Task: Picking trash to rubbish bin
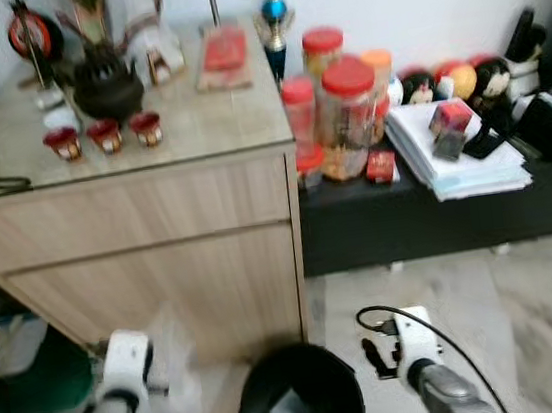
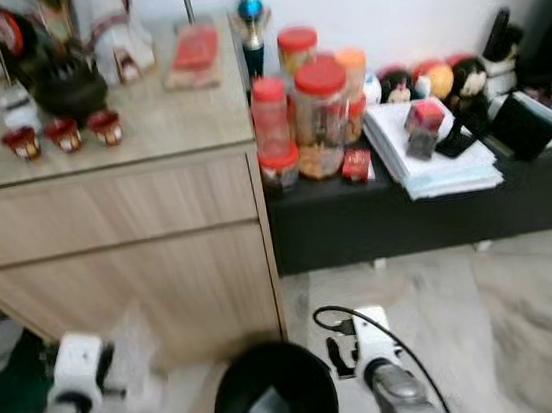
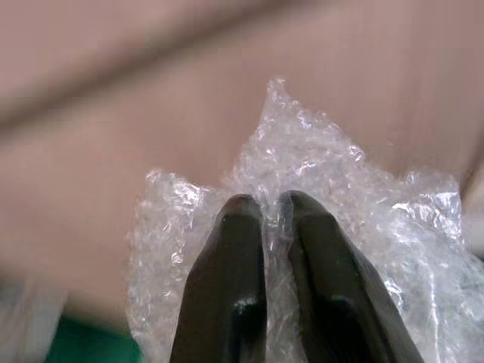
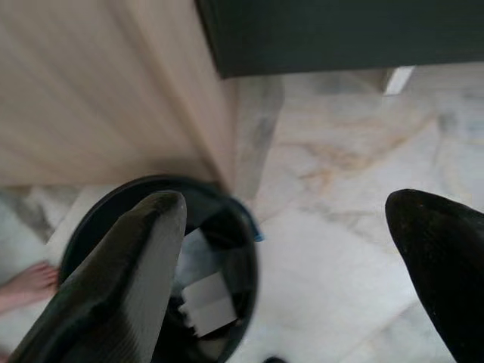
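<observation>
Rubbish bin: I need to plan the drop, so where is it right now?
In the left eye view the black rubbish bin stands on the floor low and centre, before the wooden cabinet, between the left hand clamping bubble wrap and the open right hand.

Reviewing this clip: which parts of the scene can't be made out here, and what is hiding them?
- Left gripper: the bubble wrap hides its fingertips in the left wrist view.
- Rubbish bin: cut off by the bottom edge in the eye views; its pale contents are too blurred to identify.
- Right gripper: its fingers are cropped and blurred in the right wrist view.
- Jar labels: too small and blurred.
</observation>
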